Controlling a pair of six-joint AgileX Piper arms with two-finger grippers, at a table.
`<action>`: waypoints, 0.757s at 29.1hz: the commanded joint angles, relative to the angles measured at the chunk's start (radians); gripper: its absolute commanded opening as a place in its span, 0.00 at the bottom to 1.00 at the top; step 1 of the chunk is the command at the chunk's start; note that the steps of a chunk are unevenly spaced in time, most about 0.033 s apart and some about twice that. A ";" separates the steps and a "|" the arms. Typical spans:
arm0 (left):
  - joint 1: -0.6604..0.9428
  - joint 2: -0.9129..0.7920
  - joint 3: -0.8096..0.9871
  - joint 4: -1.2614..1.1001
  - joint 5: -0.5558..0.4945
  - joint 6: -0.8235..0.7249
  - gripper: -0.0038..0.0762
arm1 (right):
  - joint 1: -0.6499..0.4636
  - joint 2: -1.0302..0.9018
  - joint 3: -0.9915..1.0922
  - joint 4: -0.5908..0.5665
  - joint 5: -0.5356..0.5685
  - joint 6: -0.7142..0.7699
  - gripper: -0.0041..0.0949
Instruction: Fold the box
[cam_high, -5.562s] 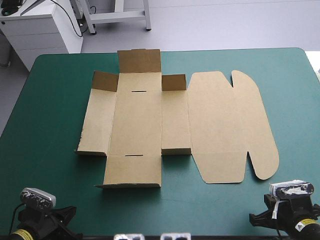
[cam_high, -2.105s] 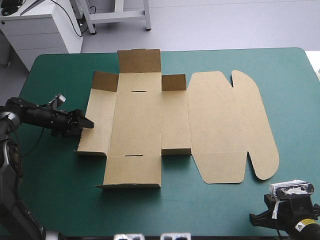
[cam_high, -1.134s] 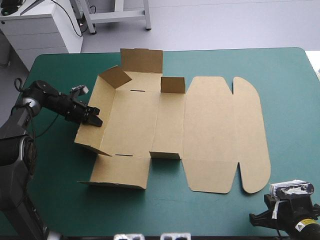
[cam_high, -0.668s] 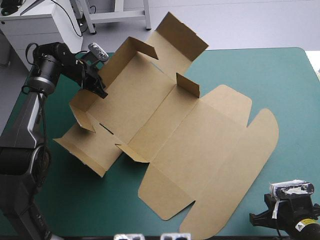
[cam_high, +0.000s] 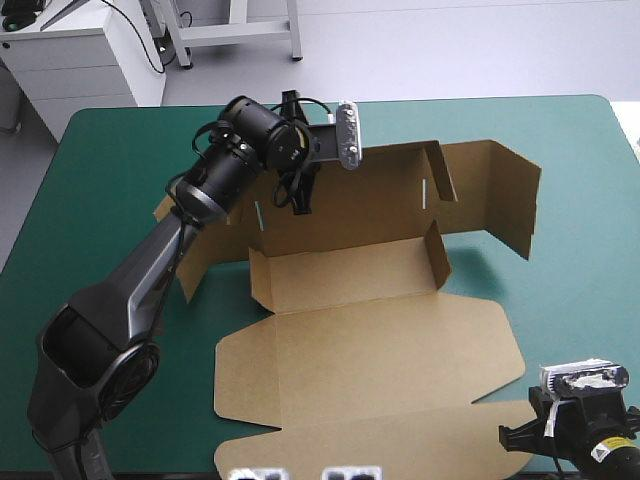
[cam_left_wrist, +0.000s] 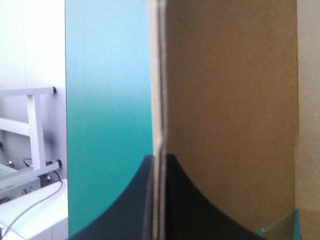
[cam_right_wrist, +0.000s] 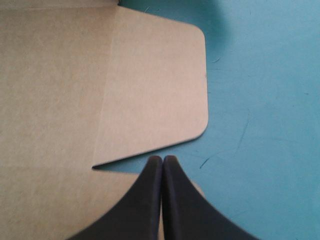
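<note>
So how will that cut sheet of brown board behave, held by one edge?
The brown board box probably stays stiff within panels but hinges at creases: some panels stand, others lie flat. Likely light: the left gripper alone holds an edge up. It may swing.

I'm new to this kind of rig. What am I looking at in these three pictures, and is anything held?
This is a two-armed robot at a table with a teal-green cover. One picture looks down from above and behind; the other two come from cameras on each wrist. On the table lies a brown box, a cut cardboard sheet with some walls raised. The left claw is shut on an upright wall of it. The right claw is shut, holding nothing, at a rounded flap.
</note>
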 joint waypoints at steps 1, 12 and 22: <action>-0.070 -0.065 -0.035 0.032 -0.091 -0.003 0.04 | 0.003 0.011 -0.024 0.012 -0.056 -0.006 0.02; -0.132 -0.065 0.096 0.092 -0.274 -0.152 0.04 | 0.003 0.015 -0.041 0.012 -0.095 0.020 0.02; -0.310 -0.065 0.284 0.547 -0.298 -0.529 0.04 | 0.003 0.056 -0.189 0.005 -0.152 0.091 0.02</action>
